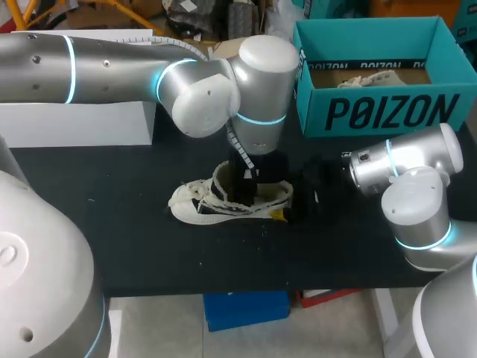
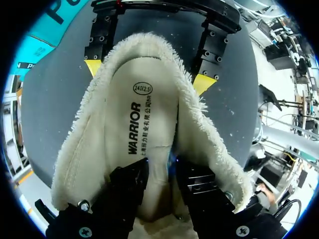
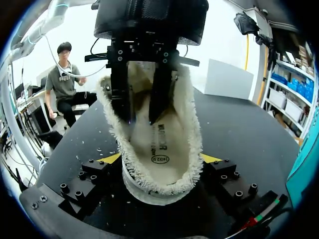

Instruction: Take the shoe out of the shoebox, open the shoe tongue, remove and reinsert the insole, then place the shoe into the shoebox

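the shoe (image 1: 216,201) is out of the shoebox (image 1: 373,112) and lies on its sole near the middle of the bench (image 1: 112,239), while the teal box stands open at the far right corner. the shoe's long axis runs along the bench, toe toward my left edge and heel toward my right. that suits the two arms: my right gripper (image 3: 160,158) sits low at the heel end, its yellow tips open on both sides of the fleecy collar (image 2: 204,124), so it is straddling the heel but not clamping it. my left gripper (image 2: 162,172) comes straight down from above into the mouth of the shoe, onto the insole (image 2: 134,129) about midway along it, forward of the printed heel patch. its yellow tips are buried in the shoe, so i cannot tell whether it has hold of the insole or is only resting on it. the insole lies flat along the shoe's axis with its heel end nearest the right gripper. i judge this to be the insole step, with the shoe not yet returned to the box. my left arm is the one placed to work the insole. any lift should go up and back toward the heel, because the toe end is tucked out of sight under the upper.
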Controlling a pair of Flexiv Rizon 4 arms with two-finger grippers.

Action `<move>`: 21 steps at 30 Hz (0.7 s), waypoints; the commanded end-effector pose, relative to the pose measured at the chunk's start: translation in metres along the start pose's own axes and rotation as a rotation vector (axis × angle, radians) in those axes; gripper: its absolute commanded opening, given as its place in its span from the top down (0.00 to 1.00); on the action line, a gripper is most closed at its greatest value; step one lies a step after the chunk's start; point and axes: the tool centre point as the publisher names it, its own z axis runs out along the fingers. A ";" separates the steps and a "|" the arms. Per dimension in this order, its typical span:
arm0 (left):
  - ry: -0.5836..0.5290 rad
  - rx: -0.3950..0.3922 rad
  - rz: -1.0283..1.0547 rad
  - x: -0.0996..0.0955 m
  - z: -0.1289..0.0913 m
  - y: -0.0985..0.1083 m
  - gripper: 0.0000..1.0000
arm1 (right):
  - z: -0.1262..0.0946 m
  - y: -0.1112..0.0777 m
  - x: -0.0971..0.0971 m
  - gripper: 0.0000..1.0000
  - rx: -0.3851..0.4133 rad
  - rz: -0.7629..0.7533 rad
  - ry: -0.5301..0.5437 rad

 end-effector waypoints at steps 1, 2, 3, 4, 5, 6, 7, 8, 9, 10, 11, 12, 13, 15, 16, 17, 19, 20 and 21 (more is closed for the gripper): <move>-0.303 -0.084 -0.060 0.012 0.012 0.010 0.64 | 0.000 -0.003 -0.002 1.00 0.002 0.003 -0.002; -0.333 -0.099 -0.069 0.012 0.012 0.012 0.64 | 0.000 -0.003 -0.002 1.00 0.002 0.003 -0.002; -0.362 -0.113 -0.081 0.011 0.012 0.014 0.65 | 0.000 -0.003 -0.002 1.00 0.002 0.003 -0.002; -0.386 -0.122 -0.083 0.009 0.012 0.016 0.65 | 0.000 -0.003 -0.002 1.00 0.002 0.003 -0.002; -0.411 -0.139 -0.087 0.008 0.012 0.018 0.66 | 0.000 -0.003 -0.002 1.00 0.002 0.003 -0.002; -0.438 -0.153 -0.091 0.007 0.012 0.019 0.67 | 0.000 -0.003 -0.002 1.00 0.002 0.003 -0.002; -0.457 -0.161 -0.090 0.005 0.013 0.021 0.67 | 0.000 -0.003 -0.002 1.00 0.002 0.003 -0.002; -0.467 -0.163 -0.081 0.004 0.013 0.023 0.69 | 0.000 -0.003 -0.002 1.00 0.002 0.003 -0.002; -0.486 -0.164 -0.084 0.002 0.014 0.024 0.69 | 0.000 -0.003 -0.002 1.00 0.002 0.003 -0.002; -0.509 -0.165 -0.089 0.001 0.015 0.026 0.69 | 0.000 -0.003 -0.002 1.00 0.002 0.003 -0.002; -0.524 -0.168 -0.088 -0.001 0.016 0.028 0.70 | 0.000 -0.003 -0.002 1.00 0.002 0.003 -0.002; -0.541 -0.168 -0.092 -0.003 0.017 0.029 0.70 | 0.000 -0.003 -0.002 1.00 0.002 0.003 -0.002; -0.557 -0.168 -0.100 -0.005 0.019 0.030 0.71 | 0.000 -0.003 -0.002 1.00 0.002 0.003 -0.002; -0.579 -0.151 -0.109 -0.009 0.022 0.032 0.71 | 0.000 -0.003 -0.002 1.00 0.002 0.003 -0.002; -0.589 -0.139 -0.115 -0.010 0.023 0.034 0.71 | 0.000 -0.003 -0.002 1.00 0.002 0.003 -0.002; -0.597 -0.133 -0.115 -0.012 0.024 0.036 0.71 | 0.000 -0.003 -0.002 1.00 0.002 0.003 -0.002; -0.629 -0.130 -0.139 -0.014 0.025 0.038 0.71 | 0.000 -0.003 -0.002 1.00 0.002 0.003 -0.002; -0.643 -0.116 -0.146 -0.015 0.024 0.040 0.70 | 0.000 -0.003 -0.002 1.00 0.002 0.003 -0.002; -0.657 -0.098 -0.153 -0.015 0.023 0.042 0.70 | 0.000 -0.003 -0.002 1.00 0.002 0.003 -0.002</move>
